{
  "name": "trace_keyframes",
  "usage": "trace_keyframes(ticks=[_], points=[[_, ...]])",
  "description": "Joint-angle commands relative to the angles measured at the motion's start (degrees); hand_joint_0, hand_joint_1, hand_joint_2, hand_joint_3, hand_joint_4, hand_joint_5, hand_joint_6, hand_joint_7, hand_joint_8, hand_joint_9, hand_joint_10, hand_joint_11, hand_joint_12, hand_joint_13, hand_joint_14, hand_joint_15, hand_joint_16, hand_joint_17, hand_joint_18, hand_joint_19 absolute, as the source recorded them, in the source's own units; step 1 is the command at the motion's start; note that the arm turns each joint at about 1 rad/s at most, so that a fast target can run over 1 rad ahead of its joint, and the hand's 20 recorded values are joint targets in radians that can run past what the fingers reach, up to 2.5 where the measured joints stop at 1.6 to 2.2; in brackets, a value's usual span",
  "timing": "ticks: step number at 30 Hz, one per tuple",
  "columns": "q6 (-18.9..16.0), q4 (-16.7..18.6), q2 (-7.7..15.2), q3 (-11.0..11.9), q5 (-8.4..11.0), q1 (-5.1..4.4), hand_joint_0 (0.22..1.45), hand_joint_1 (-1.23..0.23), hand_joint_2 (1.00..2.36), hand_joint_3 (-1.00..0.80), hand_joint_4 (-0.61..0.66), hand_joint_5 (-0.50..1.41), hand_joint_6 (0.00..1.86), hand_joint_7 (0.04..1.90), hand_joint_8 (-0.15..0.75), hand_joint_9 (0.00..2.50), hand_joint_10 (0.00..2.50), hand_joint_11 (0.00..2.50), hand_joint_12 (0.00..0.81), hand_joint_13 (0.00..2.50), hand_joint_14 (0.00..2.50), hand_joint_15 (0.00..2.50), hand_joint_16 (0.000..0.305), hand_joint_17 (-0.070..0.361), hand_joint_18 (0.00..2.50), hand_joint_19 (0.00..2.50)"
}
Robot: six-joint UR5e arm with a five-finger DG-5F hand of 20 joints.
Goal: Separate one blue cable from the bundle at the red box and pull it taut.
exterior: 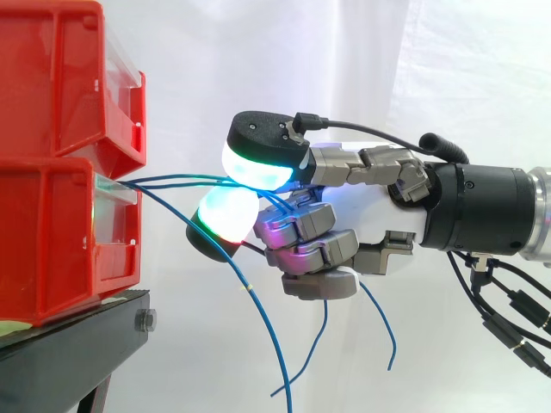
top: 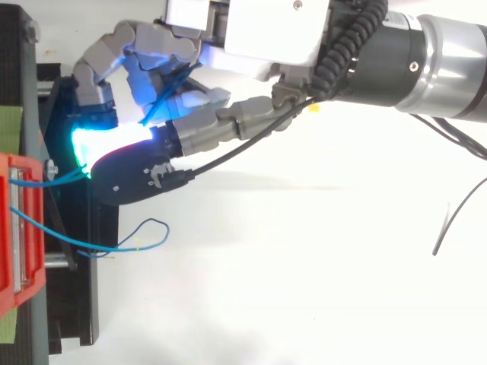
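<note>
Nearest, a loose blue cable leaves the front opening of the lower red bin and droops past the end of the black stand, its free end hanging. Just behind it, the robot hand has its fingers curled shut. The held blue cables run nearly level from the same bin, pass between the glowing cyan-green pads and dangle below the palm. An upper red bin is stacked on the lower. Farthest back hangs a white curtain.
</note>
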State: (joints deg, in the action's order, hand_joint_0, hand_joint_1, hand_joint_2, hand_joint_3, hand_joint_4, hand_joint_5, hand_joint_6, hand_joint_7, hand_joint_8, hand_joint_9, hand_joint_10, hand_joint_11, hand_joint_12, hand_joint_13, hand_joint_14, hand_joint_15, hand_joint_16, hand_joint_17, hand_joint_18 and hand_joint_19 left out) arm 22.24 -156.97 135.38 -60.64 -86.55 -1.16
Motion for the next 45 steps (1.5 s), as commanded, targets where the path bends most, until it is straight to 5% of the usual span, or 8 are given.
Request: trace_keyframes(ticks=[1, 11, 18, 22, 25, 34, 45], points=[[0.26, -0.01, -0.03, 0.00, 0.07, -0.07, 0.68, -0.83, 1.02, -0.22, 0.08, -0.18, 0.93, 0.99, 0.338, 0.43, 2.50, 1.50, 0.398, 0.76, 2.50, 1.34, 0.047, 0.106, 1.18, 1.50], [0.09, -2.03, -0.03, 0.00, -0.02, -0.60, 0.77, -0.89, 1.01, -0.43, 0.05, -0.18, 0.95, 0.98, 0.338, 0.48, 2.50, 1.44, 0.384, 0.84, 2.50, 1.34, 0.043, 0.097, 1.20, 1.39], [0.09, -4.40, -0.12, 0.00, -1.78, -1.13, 0.81, -0.92, 1.00, -0.50, 0.06, -0.18, 0.95, 1.00, 0.331, 0.54, 2.50, 1.46, 0.374, 0.86, 2.49, 1.37, 0.042, 0.094, 1.21, 1.33], [-0.09, -4.93, -0.12, 0.00, -1.86, -1.21, 0.81, -0.94, 1.00, -0.50, 0.07, -0.18, 0.95, 0.99, 0.320, 0.56, 2.50, 1.46, 0.361, 0.90, 2.29, 1.46, 0.041, 0.092, 1.19, 1.24], [-0.27, -4.93, -0.65, 0.00, -1.78, -1.30, 0.81, -0.95, 1.00, -0.50, 0.07, -0.18, 0.94, 1.02, 0.301, 0.57, 2.50, 1.46, 0.316, 0.98, 1.80, 1.52, 0.037, 0.084, 1.14, 1.17], [-1.06, -6.60, -2.76, 0.00, -1.51, -0.86, 0.83, -0.94, 1.00, -0.50, 0.07, -0.21, 0.95, 0.95, 0.265, 0.51, 2.50, 1.42, 0.274, 1.04, 0.96, 1.60, 0.032, 0.073, 0.97, 0.92], [-3.78, -7.39, -2.85, 0.00, -1.43, -0.69, 0.60, -0.97, 1.00, -0.50, 0.10, -0.20, 0.93, 0.96, 0.299, 0.55, 2.32, 1.47, 0.334, 1.11, 0.04, 1.71, 0.040, 0.091, 0.93, 0.89]])
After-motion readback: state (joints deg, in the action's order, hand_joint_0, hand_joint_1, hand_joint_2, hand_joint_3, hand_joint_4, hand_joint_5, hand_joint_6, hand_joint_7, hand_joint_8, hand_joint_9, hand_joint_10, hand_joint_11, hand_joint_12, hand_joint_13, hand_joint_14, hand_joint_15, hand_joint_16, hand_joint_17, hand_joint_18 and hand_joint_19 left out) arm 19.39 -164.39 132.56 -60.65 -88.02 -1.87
